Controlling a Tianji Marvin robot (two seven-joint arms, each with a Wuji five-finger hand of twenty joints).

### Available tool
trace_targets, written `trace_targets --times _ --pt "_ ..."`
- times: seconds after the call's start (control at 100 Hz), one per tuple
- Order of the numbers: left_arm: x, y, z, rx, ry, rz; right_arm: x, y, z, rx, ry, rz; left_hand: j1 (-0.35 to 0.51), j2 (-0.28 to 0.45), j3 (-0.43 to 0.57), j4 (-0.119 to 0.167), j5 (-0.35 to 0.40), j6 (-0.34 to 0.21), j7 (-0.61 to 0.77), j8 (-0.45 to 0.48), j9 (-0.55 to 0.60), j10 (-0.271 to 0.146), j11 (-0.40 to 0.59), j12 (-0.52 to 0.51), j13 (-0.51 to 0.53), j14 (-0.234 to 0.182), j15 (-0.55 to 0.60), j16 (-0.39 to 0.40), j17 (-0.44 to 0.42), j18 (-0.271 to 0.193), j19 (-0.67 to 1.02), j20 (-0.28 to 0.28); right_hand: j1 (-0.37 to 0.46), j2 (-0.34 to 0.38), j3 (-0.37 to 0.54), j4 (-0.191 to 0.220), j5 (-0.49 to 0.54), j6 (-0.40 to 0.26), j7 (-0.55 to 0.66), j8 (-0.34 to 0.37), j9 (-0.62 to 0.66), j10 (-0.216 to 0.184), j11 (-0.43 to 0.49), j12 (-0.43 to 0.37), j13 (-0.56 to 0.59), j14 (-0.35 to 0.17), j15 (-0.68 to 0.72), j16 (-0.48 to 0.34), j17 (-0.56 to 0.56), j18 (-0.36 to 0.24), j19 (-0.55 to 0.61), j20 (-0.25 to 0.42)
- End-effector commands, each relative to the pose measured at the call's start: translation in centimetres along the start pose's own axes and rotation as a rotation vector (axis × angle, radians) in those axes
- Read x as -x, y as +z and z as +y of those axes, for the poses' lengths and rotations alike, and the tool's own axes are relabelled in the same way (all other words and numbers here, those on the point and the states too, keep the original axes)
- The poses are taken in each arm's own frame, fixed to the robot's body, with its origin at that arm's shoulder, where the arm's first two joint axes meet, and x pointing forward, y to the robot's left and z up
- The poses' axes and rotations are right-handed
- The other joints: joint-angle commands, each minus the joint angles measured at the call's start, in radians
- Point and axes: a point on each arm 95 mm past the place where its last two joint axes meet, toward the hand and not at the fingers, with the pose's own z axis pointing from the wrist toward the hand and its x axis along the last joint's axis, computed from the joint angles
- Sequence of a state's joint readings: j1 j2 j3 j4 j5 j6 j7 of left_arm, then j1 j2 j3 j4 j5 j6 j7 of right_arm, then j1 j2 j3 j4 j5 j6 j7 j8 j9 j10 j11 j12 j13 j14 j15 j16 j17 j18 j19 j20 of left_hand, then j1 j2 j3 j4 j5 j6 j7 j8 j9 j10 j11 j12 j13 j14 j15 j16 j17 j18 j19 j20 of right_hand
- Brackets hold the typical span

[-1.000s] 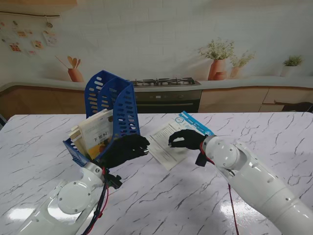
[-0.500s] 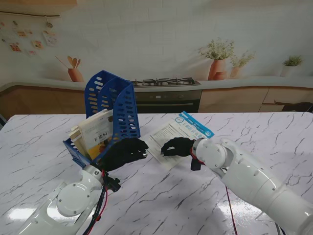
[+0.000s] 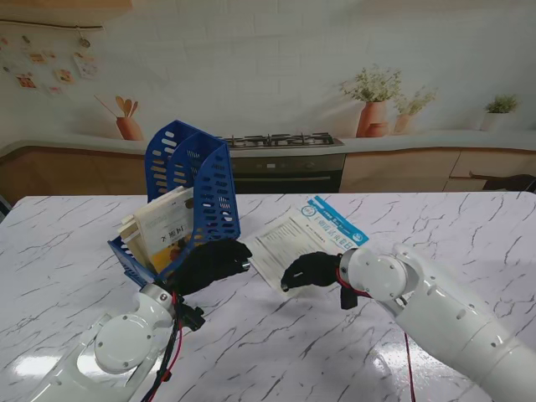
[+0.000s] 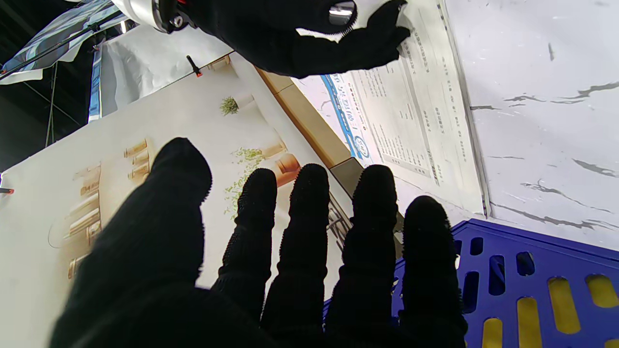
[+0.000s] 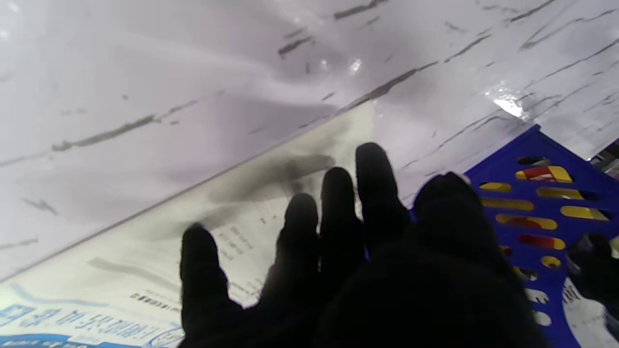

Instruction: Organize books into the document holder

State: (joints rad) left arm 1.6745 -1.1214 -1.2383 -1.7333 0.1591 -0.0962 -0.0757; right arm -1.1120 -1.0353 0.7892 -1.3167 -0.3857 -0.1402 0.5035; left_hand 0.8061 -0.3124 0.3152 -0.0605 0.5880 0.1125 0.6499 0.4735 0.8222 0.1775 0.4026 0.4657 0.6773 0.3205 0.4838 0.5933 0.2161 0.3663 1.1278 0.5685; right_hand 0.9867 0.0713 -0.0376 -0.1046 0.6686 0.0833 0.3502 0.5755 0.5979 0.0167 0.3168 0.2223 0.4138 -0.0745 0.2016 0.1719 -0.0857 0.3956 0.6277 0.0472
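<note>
Meanwhile, right robot hand [image 3: 308, 271] part open at booklet [image 3: 295, 235] near edge, left robot hand [image 3: 209, 261] released beside blue holder [image 3: 213, 180].

- Document holder [image 3: 205, 180]: blue, with rows of slots.
- Booklet [image 3: 295, 237]: white with dark print, blue band along one edge.
- Surface [image 3: 435, 243]: white marble, grey veins.
- Both hands' fingers [image 4: 309, 212]: black.

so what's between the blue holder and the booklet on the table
Bare marble and the left hand's fingers, seen in the stand view, between holder and booklet; left hand sits nearer me.
</note>
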Motion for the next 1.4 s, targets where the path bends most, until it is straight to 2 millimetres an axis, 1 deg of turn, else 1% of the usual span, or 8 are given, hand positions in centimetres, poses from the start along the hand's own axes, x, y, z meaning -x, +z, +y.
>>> trace_targets --times 0.0,0.6,0.76,0.78,0.84,1.03,1.15,1.39 --pt "-0.2 0.0 0.3 0.014 -0.004 0.015 0.1 -0.4 -2.3 -0.057 0.013 0.007 0.016 0.033 -0.035 0.019 0.01 0.014 0.007 -0.005 -0.009 0.003 0.001 -0.003 -0.013 0.011 0.021 0.01 -0.01 -0.012 -0.001 0.021 0.049 0.066 -0.021 0.004 0.011 0.009 0.017 -0.02 0.031 -0.003 -0.005 0.006 0.017 -0.048 -0.001 0.009 0.033 -0.497 0.073 0.036" --pt "-0.1 0.3 0.0 0.024 0.004 0.005 -0.2 -8.9 -5.4 -0.141 0.03 -0.046 0.02 0.053 -0.059 0.026 0.009 0.021 0.003 -0.009 -0.013 0.006 0.002 -0.004 -0.018 0.013 0.024 0.01 -0.017 -0.018 -0.003 0.021 0.028 0.073 -0.021 0.013 0.02 0.009 0.017 -0.029 0.055 0.005 -0.021 0.009 0.037 -0.041 -0.014 0.002 0.029 -0.489 0.105 0.059" --pt "-0.1 0.4 0.0 0.028 0.014 0.007 0.1 -11.9 -6.4 -0.013 0.072 -0.079 0.024 0.051 -0.063 0.026 0.011 0.019 0.004 -0.009 -0.011 0.005 0.002 -0.004 -0.017 0.012 0.024 0.01 -0.016 -0.017 -0.003 0.021 -0.022 0.028 -0.015 0.024 0.05 -0.004 0.035 -0.014 0.087 0.002 -0.01 0.016 0.076 -0.028 0.002 0.01 0.026 -0.464 0.174 0.097" --pt "-0.1 0.4 0.0 0.028 0.015 0.007 0.1 -12.2 -6.4 0.022 0.079 -0.084 0.024 0.052 -0.063 0.026 0.011 0.019 0.004 -0.009 -0.01 0.006 0.002 -0.004 -0.017 0.012 0.024 0.009 -0.015 -0.017 -0.003 0.021 -0.052 0.007 -0.012 0.029 0.06 -0.007 0.037 -0.004 0.099 0.005 -0.009 0.017 0.091 -0.018 0.002 0.01 0.028 -0.42 0.203 0.113" --pt "-0.1 0.5 0.0 0.029 0.016 0.01 0.2 -12.5 -6.2 0.138 0.097 -0.102 0.026 0.051 -0.065 0.026 0.011 0.018 0.004 -0.008 -0.011 0.004 0.002 -0.004 -0.018 0.012 0.023 0.009 -0.016 -0.017 -0.003 0.021 -0.077 -0.025 -0.006 0.033 0.065 -0.012 0.039 0.006 0.112 0.007 -0.015 0.017 0.11 -0.01 -0.003 0.007 0.037 -0.395 0.229 0.128" --pt "-0.1 0.7 0.3 0.031 0.016 0.015 0.3 -11.1 -3.9 0.338 0.106 -0.105 0.029 0.051 -0.069 0.026 0.012 0.016 0.007 -0.007 -0.009 0.005 0.002 -0.004 -0.017 0.012 0.023 0.009 -0.016 -0.018 -0.004 0.021 -0.033 -0.069 0.016 0.028 0.031 -0.009 0.026 0.004 0.084 0.022 -0.037 0.004 0.107 0.003 -0.019 -0.001 0.068 -0.435 0.283 0.164" --pt "-0.1 0.7 0.3 0.031 0.013 0.013 -0.4 -8.7 -2.5 0.336 0.096 -0.077 0.03 0.053 -0.071 0.026 0.012 0.016 0.009 -0.007 -0.01 0.004 0.002 -0.004 -0.017 0.012 0.023 0.009 -0.018 -0.018 -0.005 0.02 0.092 -0.035 -0.009 0.011 -0.022 -0.002 0.076 -0.068 0.042 0.028 -0.035 -0.025 0.081 -0.003 -0.032 -0.009 0.055 -0.467 0.281 0.178" --pt "0.2 0.4 0.1 0.028 0.014 -0.003 -0.9 -3.6 -2.1 0.264 0.114 -0.041 0.033 0.055 -0.076 0.027 0.013 0.018 0.01 -0.008 -0.01 0.004 0.003 -0.004 -0.018 0.012 0.024 0.009 -0.02 -0.019 -0.007 0.02 0.101 -0.007 -0.004 0.011 -0.054 0.01 0.063 -0.084 -0.003 0.026 -0.052 -0.032 0.046 -0.008 -0.053 -0.019 0.033 -0.483 0.276 0.177"
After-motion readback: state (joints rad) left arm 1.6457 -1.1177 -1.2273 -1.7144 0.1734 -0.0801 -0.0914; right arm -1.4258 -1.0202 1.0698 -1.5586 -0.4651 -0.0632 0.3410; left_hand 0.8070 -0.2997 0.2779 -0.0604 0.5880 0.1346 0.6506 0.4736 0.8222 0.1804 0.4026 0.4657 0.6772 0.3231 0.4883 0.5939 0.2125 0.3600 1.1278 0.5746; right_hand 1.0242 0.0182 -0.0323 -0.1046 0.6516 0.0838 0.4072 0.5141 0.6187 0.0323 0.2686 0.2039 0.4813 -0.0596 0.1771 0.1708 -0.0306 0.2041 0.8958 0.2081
